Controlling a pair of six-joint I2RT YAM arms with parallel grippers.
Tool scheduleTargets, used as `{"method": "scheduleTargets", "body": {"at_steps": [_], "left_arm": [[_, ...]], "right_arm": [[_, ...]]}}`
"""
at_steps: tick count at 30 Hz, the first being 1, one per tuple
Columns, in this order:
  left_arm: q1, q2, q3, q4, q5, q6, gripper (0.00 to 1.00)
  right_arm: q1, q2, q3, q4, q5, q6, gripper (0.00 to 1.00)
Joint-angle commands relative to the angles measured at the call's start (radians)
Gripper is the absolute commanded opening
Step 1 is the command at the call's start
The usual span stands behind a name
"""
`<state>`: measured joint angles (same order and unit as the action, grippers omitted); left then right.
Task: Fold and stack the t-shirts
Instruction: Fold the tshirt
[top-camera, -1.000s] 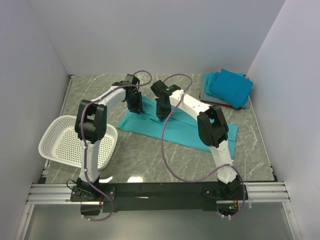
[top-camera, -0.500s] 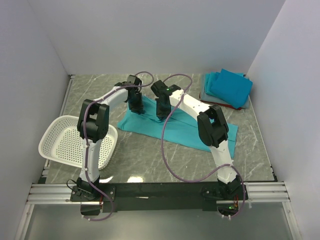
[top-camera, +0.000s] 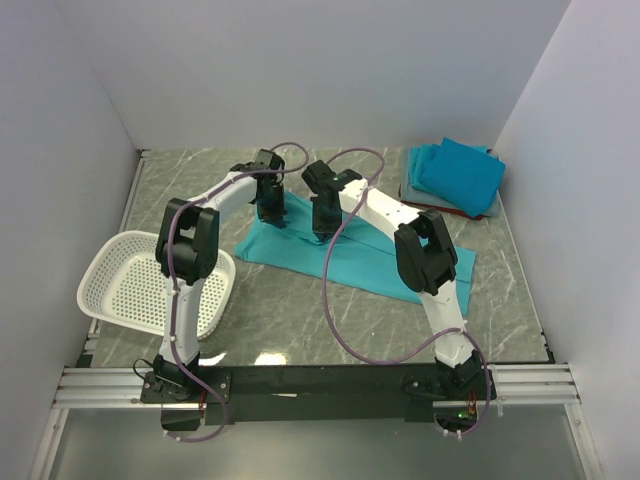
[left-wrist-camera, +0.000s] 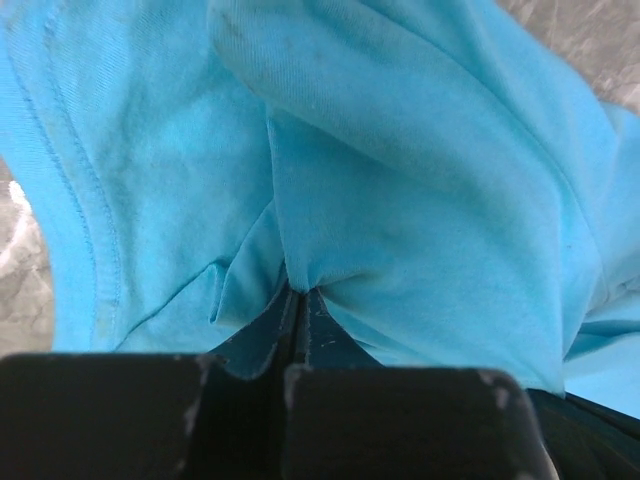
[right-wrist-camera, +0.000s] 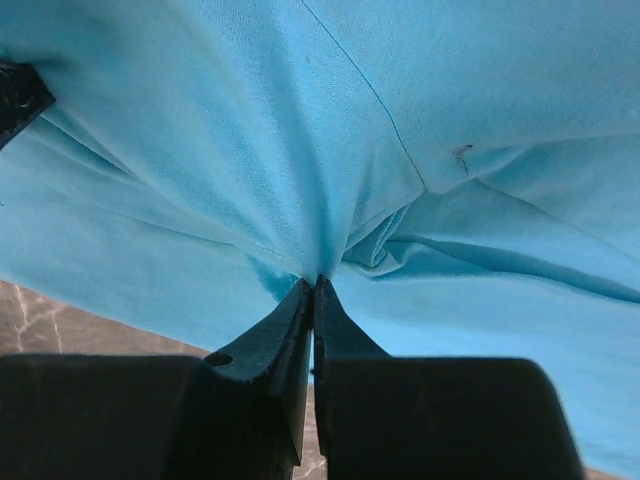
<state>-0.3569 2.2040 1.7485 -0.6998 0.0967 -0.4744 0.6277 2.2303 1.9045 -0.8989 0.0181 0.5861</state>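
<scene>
A teal t-shirt (top-camera: 365, 262) lies partly folded across the middle of the table (top-camera: 290, 320), running from the centre toward the right. Near its left end the left gripper (left-wrist-camera: 298, 292) has its fingers pressed together on a pinch of the cloth, which puckers into creases at the tips. Just to the right, the right gripper (right-wrist-camera: 313, 285) is likewise clamped on a gathered fold of the same shirt, its fingers nearly touching with fabric between them. Both arms reach over the shirt from the near edge. In the far right corner sits a pile of folded shirts (top-camera: 460, 172), teal on top, with grey and red edges beneath. A white basket (top-camera: 120, 285) rests at the left, apart from the shirt.
</scene>
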Motion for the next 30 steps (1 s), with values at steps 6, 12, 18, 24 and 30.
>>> {"method": "scheduleTargets", "body": {"at_steps": [6,12,18,24,30], "left_arm": [[-0.002,-0.118,0.048,-0.061,-0.029,0.026,0.0],[-0.001,-0.164,-0.003,-0.122,-0.026,0.037,0.01],[0.004,-0.219,-0.04,-0.17,-0.018,0.036,0.02],[0.007,-0.257,-0.086,-0.208,-0.014,0.051,0.02],[0.018,-0.299,-0.118,-0.222,-0.009,0.053,0.02]], "right_arm": [[-0.008,-0.041,0.021,-0.017,0.008,-0.003,0.08],[-0.006,-0.05,0.011,-0.025,0.014,-0.002,0.08],[-0.005,-0.07,-0.002,-0.026,0.016,-0.005,0.08],[-0.005,-0.086,-0.024,-0.032,0.017,-0.012,0.08],[-0.005,-0.107,-0.027,-0.046,0.013,-0.023,0.08]]}}
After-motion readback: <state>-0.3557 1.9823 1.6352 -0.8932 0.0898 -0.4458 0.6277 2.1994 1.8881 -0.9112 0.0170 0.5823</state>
